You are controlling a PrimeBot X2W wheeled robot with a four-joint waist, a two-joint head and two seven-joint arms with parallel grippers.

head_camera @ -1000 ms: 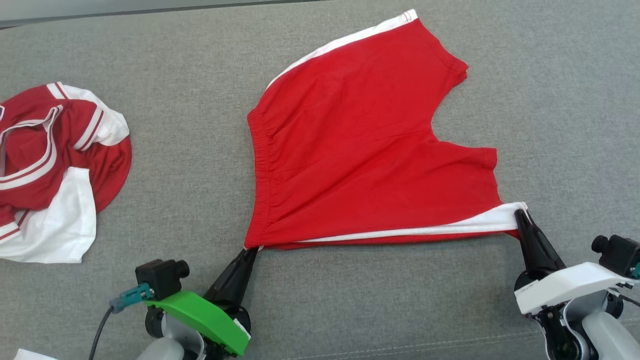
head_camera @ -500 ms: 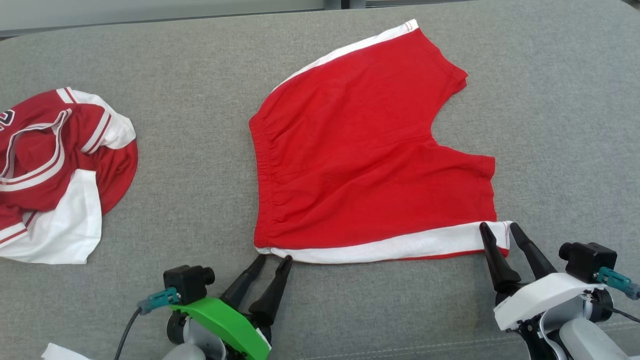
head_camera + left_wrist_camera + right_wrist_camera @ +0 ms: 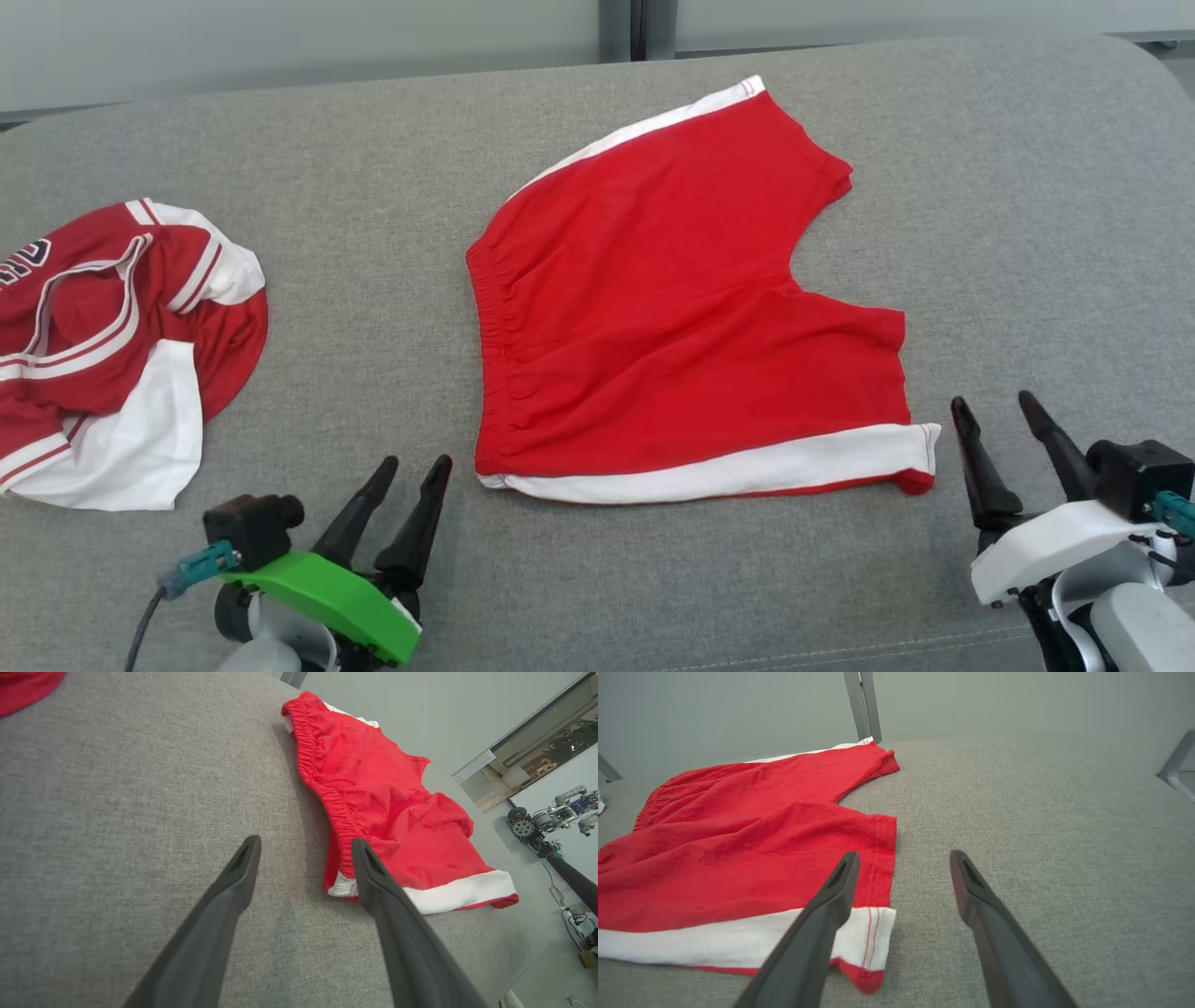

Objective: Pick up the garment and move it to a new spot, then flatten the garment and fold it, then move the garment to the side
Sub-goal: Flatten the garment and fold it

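The garment (image 3: 672, 308) is a pair of red shorts with white side stripes, lying spread flat on the grey cushioned surface (image 3: 373, 159), waistband to the left and leg openings to the right. My left gripper (image 3: 413, 462) stands open just left of the waistband's near corner, apart from the cloth. Its wrist view has the elastic waistband (image 3: 322, 788) beside the right finger. My right gripper (image 3: 993, 403) is open just right of the near leg hem, holding nothing. The right wrist view looks across the hem corner (image 3: 873, 933), which lies beside and past my left finger.
A second red and white garment (image 3: 103, 355), a jersey, lies crumpled at the far left of the surface. The surface's far edge runs along the top, with a grey wall behind. A seam crosses the near edge by my arms.
Both grippers opened and let go of the shorts' near corners, then drew back and outward. The shorts settled flat. The head camera tilted, so the whole picture shifted down.
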